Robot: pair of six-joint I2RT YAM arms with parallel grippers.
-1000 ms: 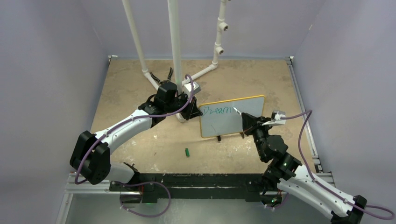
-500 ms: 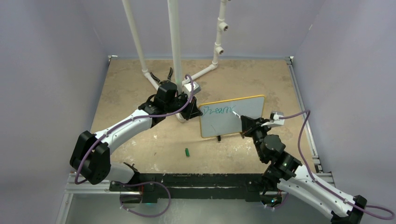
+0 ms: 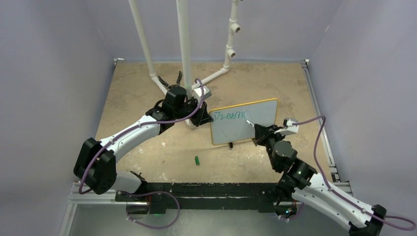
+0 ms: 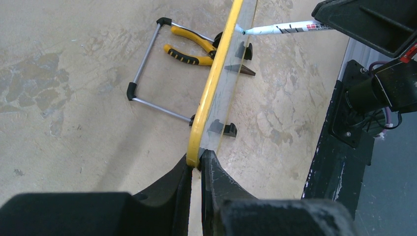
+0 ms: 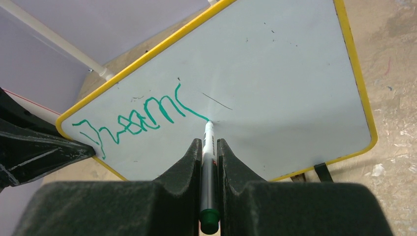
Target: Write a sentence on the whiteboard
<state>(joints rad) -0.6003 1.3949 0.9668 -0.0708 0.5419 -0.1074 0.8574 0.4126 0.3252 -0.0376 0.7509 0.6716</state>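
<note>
The whiteboard (image 3: pixel 246 124) with a yellow rim stands tilted on small black feet at mid-table. My left gripper (image 3: pixel 205 117) is shut on its left edge, as the left wrist view (image 4: pixel 198 164) shows. Green lettering (image 5: pixel 133 122) reading roughly "Dream" runs along its top left, with a stroke trailing down to the marker tip. My right gripper (image 5: pixel 209 147) is shut on a white marker (image 5: pixel 208 142) with a green end, its tip touching the board. The board (image 5: pixel 275 78) fills the right wrist view.
A small green marker cap (image 3: pixel 196 160) lies on the table in front of the board. Yellow-handled pliers (image 4: pixel 189 44) and a wire stand (image 4: pixel 147 73) lie behind the board. White pipes (image 3: pixel 184 44) rise at the back.
The right gripper has moved the marker down and slightly right on the board, adding a curved stroke after "Dream". The left arm has not moved.
</note>
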